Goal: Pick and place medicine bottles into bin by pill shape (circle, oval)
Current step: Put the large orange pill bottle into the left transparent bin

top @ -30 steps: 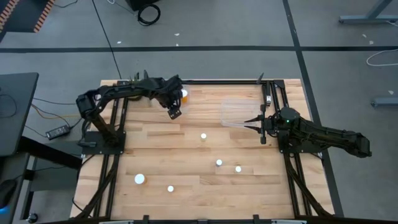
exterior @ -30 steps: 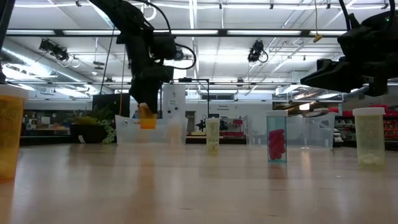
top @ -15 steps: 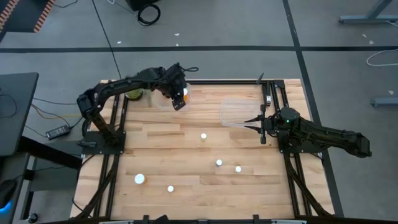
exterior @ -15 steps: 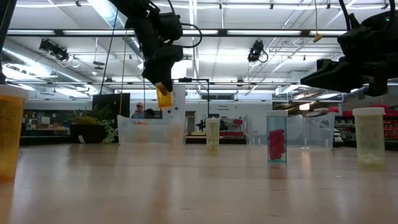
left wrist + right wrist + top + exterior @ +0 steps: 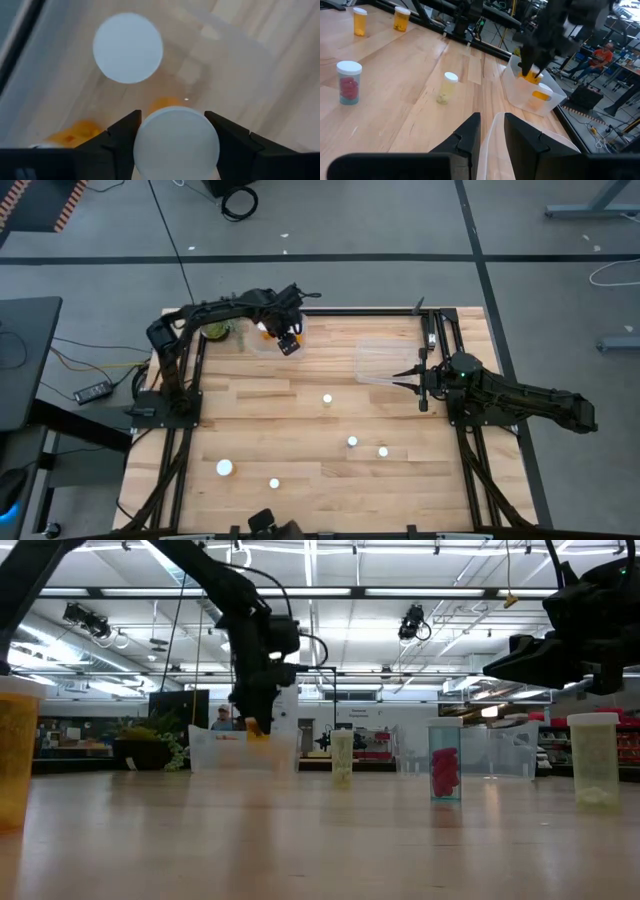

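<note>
Medicine bottles: small upright cylinders with round white caps, spread over a pale wooden table [image 5: 300, 420].

Nearest the low camera: one bottle with a translucent orange body [image 5: 15, 755], at the front left edge of the table; cap seen from above at [image 5: 224, 468]. A second white-capped bottle [image 5: 274, 483] stood beside it near the front edge.

Mid table: a clear bottle holding red pills [image 5: 445, 772], a wider pale bottle [image 5: 594, 760] with whitish contents close by, and a slim bottle of yellowish pills [image 5: 342, 758] farther back, alone near the table's middle. Bodies were clear or frosted, so the contents showed through.

Far left: a clear bin [image 5: 527, 92] with low walls, already holding at least one orange bottle with a white cap [image 5: 541, 94]. The left gripper [image 5: 285, 337] hung over this bin, fingers [image 5: 122, 135] pressed against either side of an orange-bodied, white-capped bottle [image 5: 176, 142]. That bottle was inside or just above the bin's walls; which could not be told. Another white cap [image 5: 128, 47] lay beyond it in the bin.

Far right: a second clear bin [image 5: 385, 362]. The right gripper [image 5: 398, 376] waited at its edge, fingers [image 5: 469, 135] partly open and straddling the thin bin wall.

Beyond the table: a person in an orange top [image 5: 606, 51], seated in the room.
</note>
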`<state>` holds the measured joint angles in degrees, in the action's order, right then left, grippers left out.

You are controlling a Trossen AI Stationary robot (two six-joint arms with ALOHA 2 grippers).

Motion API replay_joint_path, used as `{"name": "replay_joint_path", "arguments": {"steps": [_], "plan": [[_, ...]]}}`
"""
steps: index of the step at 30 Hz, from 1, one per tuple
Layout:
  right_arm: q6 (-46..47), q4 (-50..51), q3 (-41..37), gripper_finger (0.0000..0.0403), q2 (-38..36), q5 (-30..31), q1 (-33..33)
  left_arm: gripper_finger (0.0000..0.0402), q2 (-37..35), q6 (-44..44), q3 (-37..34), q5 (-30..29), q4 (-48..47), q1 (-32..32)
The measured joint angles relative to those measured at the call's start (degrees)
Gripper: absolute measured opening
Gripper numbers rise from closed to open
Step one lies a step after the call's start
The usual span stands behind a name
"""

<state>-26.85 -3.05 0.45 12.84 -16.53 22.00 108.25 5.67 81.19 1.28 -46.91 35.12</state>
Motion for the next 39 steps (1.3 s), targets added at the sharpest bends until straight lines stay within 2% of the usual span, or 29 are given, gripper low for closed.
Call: {"name": "replay_joint_path", "arguments": {"steps": [5,16,25,31,39], "plan": [[0.0,0.0,0.0,0.0093,0.0,0.0,0.0,0.0212,3.1,0.3,0.0,0.0,-0.2,0.1],[0.0,0.0,0.0,0.0093,0.0,0.0,0.0,0.0291,3.1,1.5,0.1,0.0,-1.5,-0.1],[0.0,0.0,0.0,0.0093,0.0,0.0,0.0,0.0301,1.6,2.6,7.8,-0.7,-10.1,-1.3],[0.0,0.0,0.0,0.0093,0.0,0.0,0.0,0.0294,-2.2,2.4,8.4,-0.7,-12.8,-6.7],[0.0,0.0,0.0,0.0093,0.0,0.0,0.0,0.0293,-6.3,-2.8,8.4,-0.8,-19.0,-18.8]]}}
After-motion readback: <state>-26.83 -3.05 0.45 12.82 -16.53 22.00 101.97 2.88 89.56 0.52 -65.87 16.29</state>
